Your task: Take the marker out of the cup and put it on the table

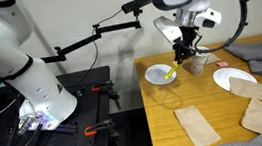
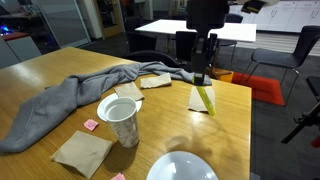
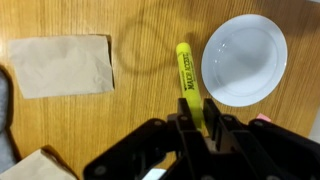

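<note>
claw (image 3: pixel 195 118) is gripping the marker (image 3: pixel 187 72) by its back end, jaws closed down to barrel width, nothing else in them

marker is a yellow highlighter, sticking out ahead of the claw and tilting tip-down in an exterior view (image 2: pixel 206 98). So it's already out of the paper cup (image 2: pixel 120 112). Cup is standing upright, well apart from the claw and off to its side, so lowering here isn't risking a knock on it

in the wrist view I'm seeing bare wooden table (image 3: pixel 130 100) under the marker. White plate (image 3: pixel 243 60) is just beside the tip on one side of the claw, brown paper napkin (image 3: pixel 60 65) farther off on the other. Reading this as aiming for the gap between them, so it's landing on wood and not on the plate rim

the tip isn't touching the table yet

my judgement: lift-out is done, what's left is lowering and opening. Barrel is round, so I'm expecting it to roll towards the plate if I'm releasing high, so I'm planning to go low and flat first
</note>
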Tool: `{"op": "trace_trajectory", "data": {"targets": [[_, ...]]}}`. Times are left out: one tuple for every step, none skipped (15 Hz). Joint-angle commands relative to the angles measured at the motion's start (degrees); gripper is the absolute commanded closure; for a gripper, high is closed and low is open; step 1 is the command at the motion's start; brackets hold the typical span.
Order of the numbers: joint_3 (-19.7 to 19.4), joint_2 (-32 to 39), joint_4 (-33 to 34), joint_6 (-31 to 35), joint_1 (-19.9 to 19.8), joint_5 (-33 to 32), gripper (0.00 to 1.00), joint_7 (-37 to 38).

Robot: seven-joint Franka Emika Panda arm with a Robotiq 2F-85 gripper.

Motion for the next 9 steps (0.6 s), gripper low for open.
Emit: {"op": "trace_trajectory", "data": {"targets": [[-0.9, 6.01, 3.7, -3.14, 0.66, -0.28, 0.95, 5.37], [-1.0, 7.91, 4.77, -3.57, 0.65, -0.31, 0.95, 6.28], [-1.16, 9.59, 5.76, -3.95, 0.69, -0.4, 0.95, 7.33], [-1.37, 11.19, 6.57, -3.92, 1.05, -0.54, 0.95, 8.96], [-1.55, 12.95, 7.93, -4.42, 1.02, -0.62, 0.95, 9.87], [-1.89, 14.62, 9.09, -4.73, 1.27, -0.84, 0.95, 11.18], [-2.02, 15.88, 10.21, -5.47, 1.23, -0.78, 0.95, 11.87], [-2.3, 17.31, 11.37, -6.13, 1.41, -0.86, 0.95, 12.81], [-2.52, 18.63, 12.67, -7.05, 1.47, -0.87, 0.95, 13.65]]}}
